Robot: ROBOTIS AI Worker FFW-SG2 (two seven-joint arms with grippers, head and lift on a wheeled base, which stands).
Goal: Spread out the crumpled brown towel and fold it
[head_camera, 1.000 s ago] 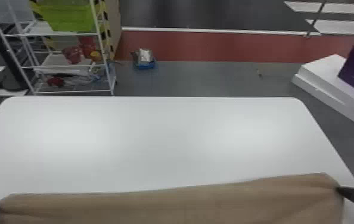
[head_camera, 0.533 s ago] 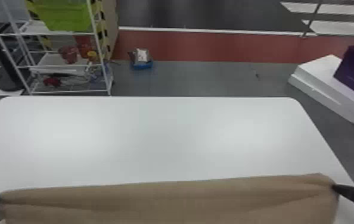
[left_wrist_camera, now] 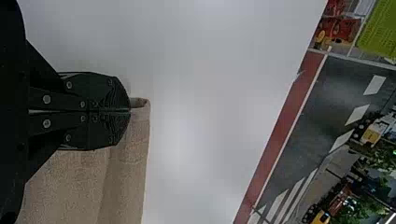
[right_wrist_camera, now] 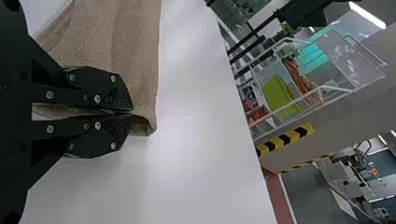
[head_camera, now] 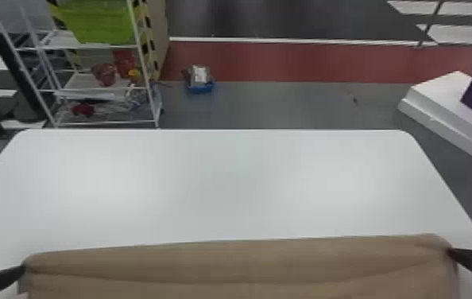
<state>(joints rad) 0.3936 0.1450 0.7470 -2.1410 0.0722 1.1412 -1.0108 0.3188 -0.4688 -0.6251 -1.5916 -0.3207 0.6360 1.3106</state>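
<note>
Head view: left gripper (head_camera: 24, 268) in at 8 o'clock, tips aimed between 2 and 3 o'clock. Right gripper (head_camera: 449, 252) in at 4 o'clock, tips aimed toward 10 o'clock, slightly higher in view than left tips. Both black, pointing inward, well apart.

Left wrist view: left gripper (left_wrist_camera: 130, 111) closed, flat fingers pressed together, thin straight seam between, screw heads along both. Right wrist view: right gripper (right_wrist_camera: 132, 112) closed at tips, narrow wedge-shaped gap between fingers widening toward wrist.

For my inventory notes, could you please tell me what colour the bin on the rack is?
The bin is lime green, best seen in the head view.
</note>
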